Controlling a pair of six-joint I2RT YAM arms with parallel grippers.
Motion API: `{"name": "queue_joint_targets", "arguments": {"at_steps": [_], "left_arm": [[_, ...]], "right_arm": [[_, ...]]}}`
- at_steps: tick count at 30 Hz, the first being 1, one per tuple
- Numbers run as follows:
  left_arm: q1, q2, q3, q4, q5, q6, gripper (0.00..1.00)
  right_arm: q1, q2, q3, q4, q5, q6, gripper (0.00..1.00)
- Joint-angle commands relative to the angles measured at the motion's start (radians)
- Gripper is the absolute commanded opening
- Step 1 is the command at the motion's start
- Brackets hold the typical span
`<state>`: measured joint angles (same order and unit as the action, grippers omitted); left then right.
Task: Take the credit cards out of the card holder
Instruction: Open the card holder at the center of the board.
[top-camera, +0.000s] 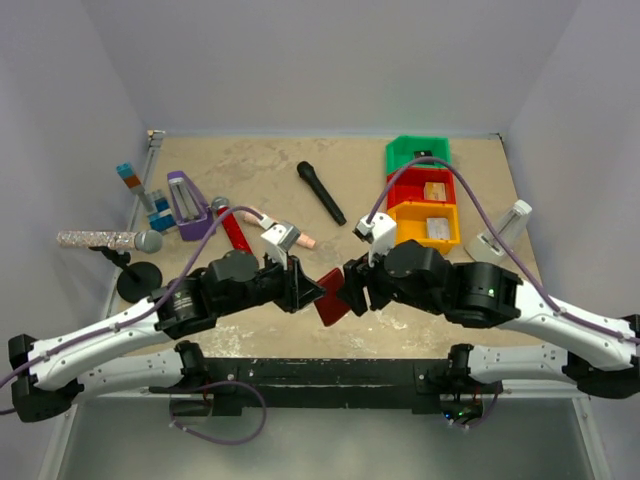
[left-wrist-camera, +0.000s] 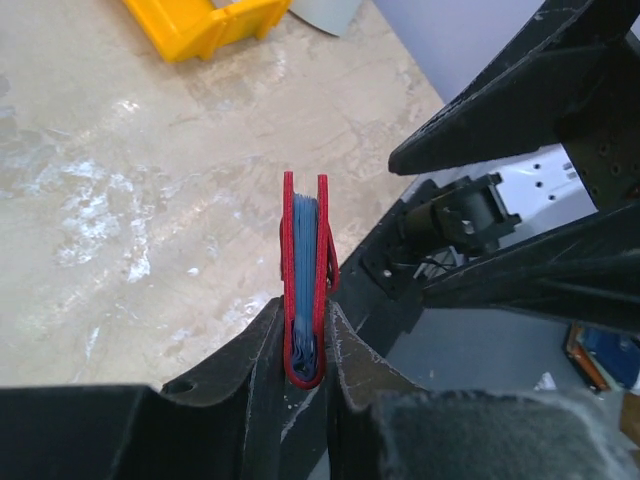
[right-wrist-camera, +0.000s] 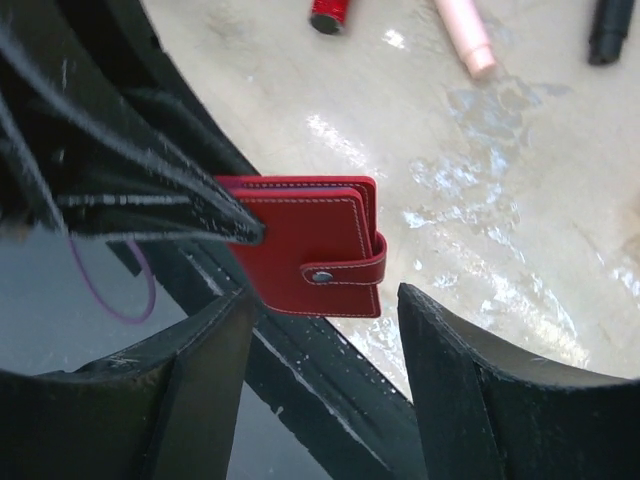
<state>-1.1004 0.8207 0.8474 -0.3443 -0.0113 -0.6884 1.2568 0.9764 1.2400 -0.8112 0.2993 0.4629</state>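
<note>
The dark red card holder (top-camera: 331, 296) hangs well above the front part of the table, closed, with its snap tab fastened (right-wrist-camera: 340, 273). My left gripper (top-camera: 308, 290) is shut on its folded spine (left-wrist-camera: 305, 290); pale blue sleeves show edge-on between the covers. My right gripper (right-wrist-camera: 325, 325) is open, its fingers either side of the holder's lower corner without touching it; in the top view it (top-camera: 350, 288) faces the left gripper. No card shows in the holder. A tan card (top-camera: 434, 190) lies in the red bin and a silver-grey card (top-camera: 437, 230) in the yellow bin.
Green (top-camera: 418, 152), red (top-camera: 404, 186) and yellow (top-camera: 410, 226) bins stand in a row at the right. A black microphone (top-camera: 320, 192), a red cylindrical microphone (top-camera: 232, 228), a pink tube (top-camera: 290, 236), a purple object (top-camera: 184, 200), a glittery microphone on a stand (top-camera: 100, 240) and a white object (top-camera: 502, 234) are around.
</note>
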Motion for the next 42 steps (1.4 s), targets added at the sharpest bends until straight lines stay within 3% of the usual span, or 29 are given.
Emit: {"name": "queue_joint_targets", "arguments": {"at_steps": [1, 7, 15, 42], "left_arm": [[-0.075, 0.087, 0.122, -0.03, -0.249, 0.075, 0.0], [-0.131, 0.107, 0.137, -0.004, -0.42, 0.041, 0.0], [-0.164, 0.104, 0.122, 0.027, -0.496, 0.029, 0.0], [-0.202, 0.143, 0.148, 0.082, -0.447, 0.007, 0.0]], "right_arm": [[0.003, 0.074, 0.07, -0.127, 0.148, 0.213, 0.62], [-0.033, 0.14, 0.107, -0.189, 0.182, 0.309, 0.62], [-0.092, 0.166, 0.118, -0.151, 0.123, 0.315, 0.61], [-0.137, 0.367, 0.231, -0.163, 0.08, 0.287, 0.6]]}}
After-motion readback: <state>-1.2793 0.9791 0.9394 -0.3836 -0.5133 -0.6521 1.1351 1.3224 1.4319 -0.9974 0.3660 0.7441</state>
